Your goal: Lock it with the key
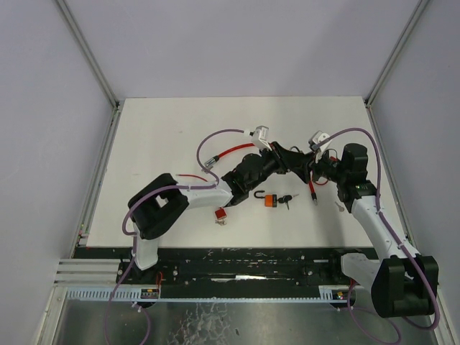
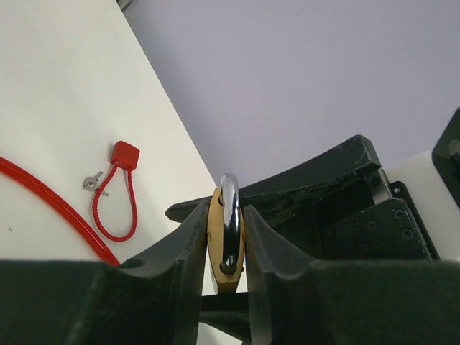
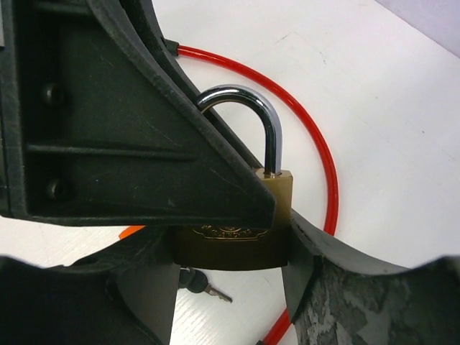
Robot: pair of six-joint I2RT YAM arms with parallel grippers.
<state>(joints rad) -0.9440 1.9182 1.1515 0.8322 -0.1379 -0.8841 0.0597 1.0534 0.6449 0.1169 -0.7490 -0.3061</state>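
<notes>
Brass padlock (image 3: 237, 244) is clamped in left gripper (image 2: 224, 219) above table (image 3: 388, 108). Right gripper (image 3: 230, 269) flanks its body, grip unconfirmed. Key (image 3: 207, 287) lies on table beneath. Second grip should be seated squarely before release.

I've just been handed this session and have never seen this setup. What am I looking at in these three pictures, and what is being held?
Two robot arms, bolted at the near edge of a white table, each end in a two-finger gripper. The wide picture comes from a fixed camera above and behind them. The other two come from cameras on the wrists, looking past their own fingers. The left gripper is clamped on a brass padlock. The right gripper has its fingers on either side of the padlock's body; whether it grips yet, I cannot tell. On the table lie an orange padlock with keys beside it, a long red cable and a small red cable lock.
</notes>
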